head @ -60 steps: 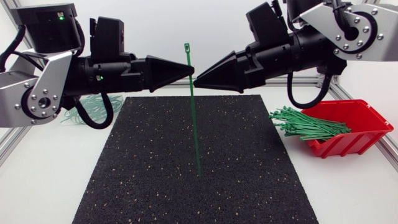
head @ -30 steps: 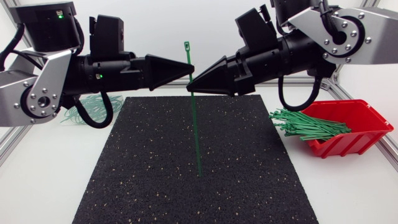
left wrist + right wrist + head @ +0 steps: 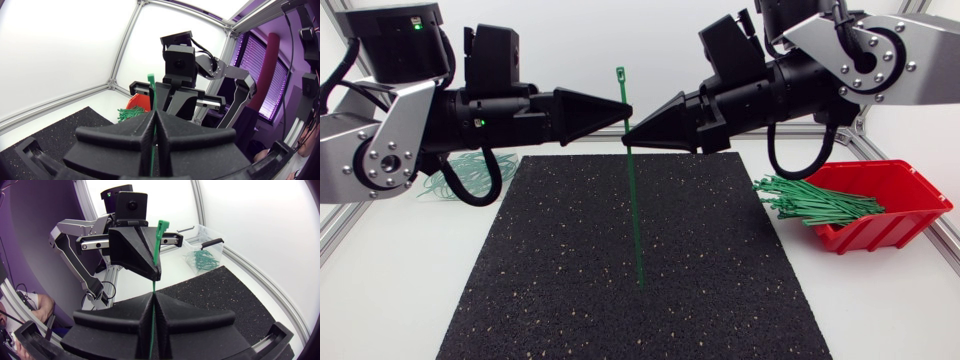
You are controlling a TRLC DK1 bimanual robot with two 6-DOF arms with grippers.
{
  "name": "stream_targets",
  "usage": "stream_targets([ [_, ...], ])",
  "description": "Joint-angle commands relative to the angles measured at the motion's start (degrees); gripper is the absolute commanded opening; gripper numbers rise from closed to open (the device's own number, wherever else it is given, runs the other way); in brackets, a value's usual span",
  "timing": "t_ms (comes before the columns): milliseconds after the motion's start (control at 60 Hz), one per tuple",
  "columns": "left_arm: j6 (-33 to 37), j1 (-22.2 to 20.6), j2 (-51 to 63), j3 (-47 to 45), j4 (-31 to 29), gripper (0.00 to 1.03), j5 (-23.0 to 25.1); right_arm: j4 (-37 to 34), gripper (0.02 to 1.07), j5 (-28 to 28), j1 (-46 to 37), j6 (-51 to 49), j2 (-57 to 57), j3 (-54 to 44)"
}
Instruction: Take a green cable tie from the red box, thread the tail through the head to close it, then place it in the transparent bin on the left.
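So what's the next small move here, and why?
Probably the right gripper should shift down the green cable tie toward its tail. Both grippers pinch it close together just below the head, the left gripper higher, and the tie hangs straight, unthreaded; the tail must be bent up to the head.

The left gripper [image 3: 154,114] is pinching a green tie [image 3: 150,94] between its closed fingers, the tie's head (squarish) sticking up past the tips. The right gripper [image 3: 170,102] is facing it just beyond. Past the mat [image 3: 60,132], the red box [image 3: 140,102] is holding spare ties [image 3: 127,114].
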Motion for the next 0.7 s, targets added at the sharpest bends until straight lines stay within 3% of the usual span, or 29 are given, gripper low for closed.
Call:
stream_targets([
  [0, -1.19, -0.40, -0.77, 1.67, -0.09, 0.04, 0.76, -0.69, 0.07, -0.17, 0.26, -0.60, -0.74, -1.04],
  [83, -1.19, -0.48, -0.77, 1.67, 0.09, 0.04, 0.76, -0.78, 0.07, -0.25, 0.35, -0.68, -0.56, -1.04],
  [233, -1.54, -0.13, -0.86, 1.84, 0.09, 0.17, 0.76, -0.78, 0.07, -0.34, 0.52, -0.77, -0.47, -1.21],
  [683, -2.33, 1.54, -0.69, 3.16, 0.00, 0.18, 0.76, -1.04, 0.07, 0.01, 1.49, -0.95, -0.39, -1.83],
])
